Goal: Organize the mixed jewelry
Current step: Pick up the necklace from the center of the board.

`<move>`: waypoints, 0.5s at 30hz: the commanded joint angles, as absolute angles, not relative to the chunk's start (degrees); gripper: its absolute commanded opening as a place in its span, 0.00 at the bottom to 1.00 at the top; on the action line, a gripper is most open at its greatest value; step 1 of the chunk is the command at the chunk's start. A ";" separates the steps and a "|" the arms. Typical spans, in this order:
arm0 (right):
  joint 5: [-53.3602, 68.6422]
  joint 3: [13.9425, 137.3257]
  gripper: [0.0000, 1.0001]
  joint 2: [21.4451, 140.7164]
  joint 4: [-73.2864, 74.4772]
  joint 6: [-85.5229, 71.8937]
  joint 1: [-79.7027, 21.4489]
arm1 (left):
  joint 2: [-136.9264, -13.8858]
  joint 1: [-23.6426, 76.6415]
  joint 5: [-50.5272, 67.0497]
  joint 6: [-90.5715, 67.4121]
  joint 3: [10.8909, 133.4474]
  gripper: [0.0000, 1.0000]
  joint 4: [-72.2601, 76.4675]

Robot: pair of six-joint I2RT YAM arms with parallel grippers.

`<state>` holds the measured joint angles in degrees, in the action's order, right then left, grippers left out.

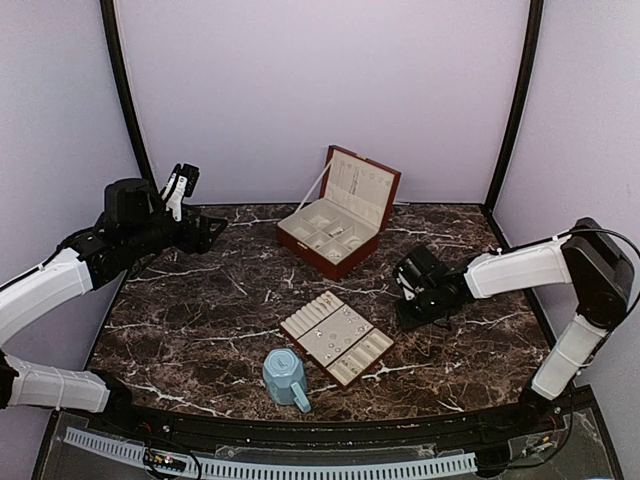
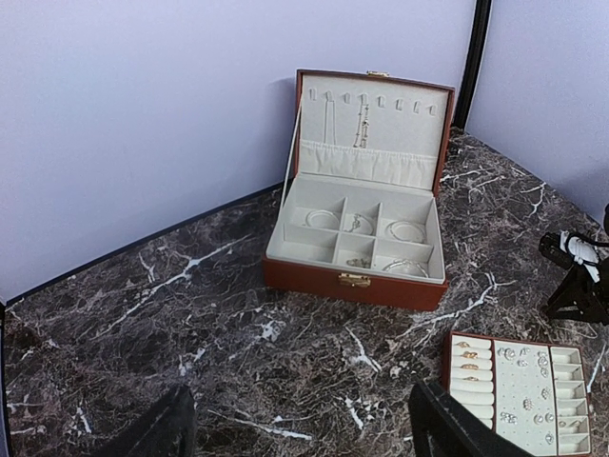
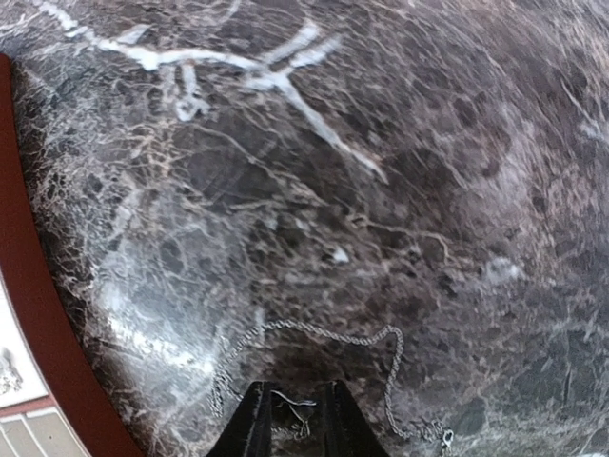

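Right gripper [image 3: 290, 400] fingertips straddle silvery chain [image 3: 324, 330] looping just beyond

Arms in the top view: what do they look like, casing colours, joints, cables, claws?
Both the left arm and right arm have white shells between black joints. A thin black cable loops over the right arm's elbow. The left claw and right claw have plain black fingers.
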<state>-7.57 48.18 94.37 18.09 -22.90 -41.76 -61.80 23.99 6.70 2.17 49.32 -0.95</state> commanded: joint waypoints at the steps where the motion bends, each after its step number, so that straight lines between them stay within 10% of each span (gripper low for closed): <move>1: -10.05 48.68 0.15 98.17 18.80 -22.53 -43.65 | -60.69 23.73 7.44 1.98 48.52 0.80 -0.18; 15: -9.93 48.45 0.00 92.70 16.51 -28.14 -43.80 | -60.63 23.72 8.37 2.16 48.04 0.80 1.32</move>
<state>-10.41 49.67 94.17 16.29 -25.82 -43.51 -61.80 23.99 7.01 2.17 49.21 -0.89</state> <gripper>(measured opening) 0.009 0.797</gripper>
